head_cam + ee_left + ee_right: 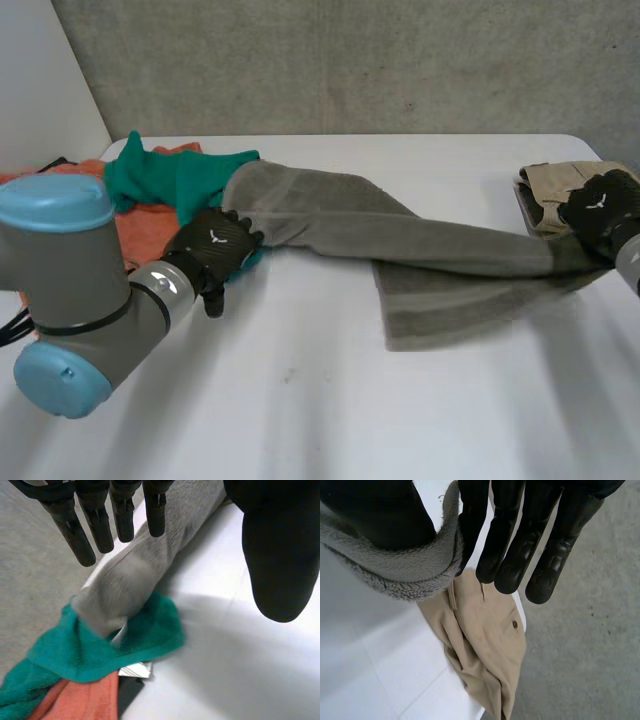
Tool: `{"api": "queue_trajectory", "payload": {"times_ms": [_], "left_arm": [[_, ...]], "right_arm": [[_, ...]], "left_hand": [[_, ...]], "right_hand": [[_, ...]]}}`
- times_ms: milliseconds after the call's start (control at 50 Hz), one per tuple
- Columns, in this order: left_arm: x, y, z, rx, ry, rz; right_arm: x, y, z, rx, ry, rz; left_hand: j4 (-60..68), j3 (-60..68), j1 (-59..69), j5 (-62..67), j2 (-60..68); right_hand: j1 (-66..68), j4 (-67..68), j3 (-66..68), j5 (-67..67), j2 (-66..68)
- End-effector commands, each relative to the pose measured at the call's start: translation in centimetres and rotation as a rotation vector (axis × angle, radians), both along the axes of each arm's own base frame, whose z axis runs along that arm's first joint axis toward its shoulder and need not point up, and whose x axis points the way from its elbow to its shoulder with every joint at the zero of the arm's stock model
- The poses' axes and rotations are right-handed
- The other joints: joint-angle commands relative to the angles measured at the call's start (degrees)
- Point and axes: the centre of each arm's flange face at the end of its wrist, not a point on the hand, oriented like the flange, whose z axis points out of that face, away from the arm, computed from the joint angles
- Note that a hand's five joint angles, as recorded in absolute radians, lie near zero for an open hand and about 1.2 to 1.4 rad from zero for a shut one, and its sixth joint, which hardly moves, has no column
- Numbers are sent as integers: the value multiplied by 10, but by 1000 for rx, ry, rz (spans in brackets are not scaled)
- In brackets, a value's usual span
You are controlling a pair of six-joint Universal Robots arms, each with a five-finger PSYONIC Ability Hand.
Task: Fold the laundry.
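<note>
A long grey towel [420, 245] lies stretched across the white table [300, 400], from the cloth pile at the left to my right hand [600, 205]. In the right wrist view my right hand [515, 545] pinches the towel's end [405, 575] between thumb and fingers, the edge wrapped round the thumb. My left hand [215, 248] moves above the table by the towel's left end, beside the pile. In the left wrist view its fingers [95, 525] are straight and stand apart from the thumb, with the grey towel [135, 575] lying on the table under them, ungripped.
A green cloth [170, 175] and an orange cloth [140, 235] are piled at the table's left, with the towel's end on the green cloth [100, 650]. A tan garment [545, 190] lies at the right edge, just past my right fingertips [485, 640].
</note>
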Motion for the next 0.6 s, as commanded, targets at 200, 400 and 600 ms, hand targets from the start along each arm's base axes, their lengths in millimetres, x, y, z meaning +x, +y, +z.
{"api": "queue_trajectory", "payload": {"times_ms": [200, 400, 600], "left_arm": [[14, -52, -45, 1, 5, 101], [-13, -69, -43, -116, 84, 60], [-31, -84, -44, -150, 157, 52]], "right_arm": [[-8, -21, -31, 34, -25, -25], [-6, -20, -32, 43, -55, -24], [-4, -16, -36, 57, -60, -10]], "left_hand": [[16, 12, 18, 21, 15], [25, 21, 26, 30, 23], [28, 24, 30, 33, 27]], "right_hand": [[232, 120, 123, 132, 125], [232, 120, 123, 132, 125], [232, 120, 123, 132, 125]]}}
